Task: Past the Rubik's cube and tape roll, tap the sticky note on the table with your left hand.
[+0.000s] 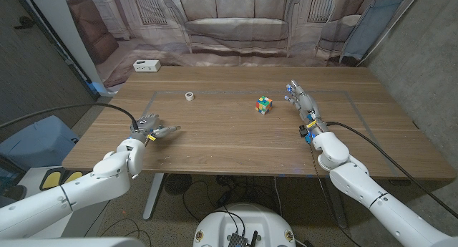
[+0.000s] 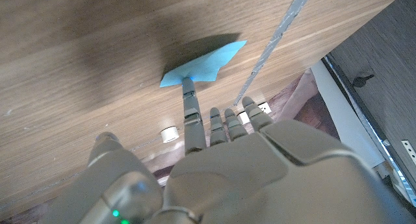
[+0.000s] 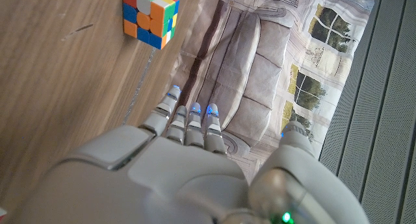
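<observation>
A blue sticky note (image 2: 211,62) hangs from my left index fingertip, above the wooden table (image 1: 215,143) near its left edge. My left hand (image 1: 147,127) is over the table, and one outstretched finger (image 2: 189,104) touches the note's near corner while the other fingers stay shorter beside it; it grips nothing. The small white tape roll (image 1: 189,97) stands further back, and shows past my left hand (image 2: 214,172) as the tape roll (image 2: 170,134). The Rubik's cube (image 1: 265,104) sits mid-table. My right hand (image 1: 303,104) stands just right of the cube (image 3: 151,16), fingers (image 3: 188,123) stretched out and empty.
A white box (image 1: 146,66) sits at the table's far left corner. A thin grey line (image 2: 276,39) runs across the tabletop beside the note. A printed sofa backdrop (image 1: 236,21) hangs behind the table.
</observation>
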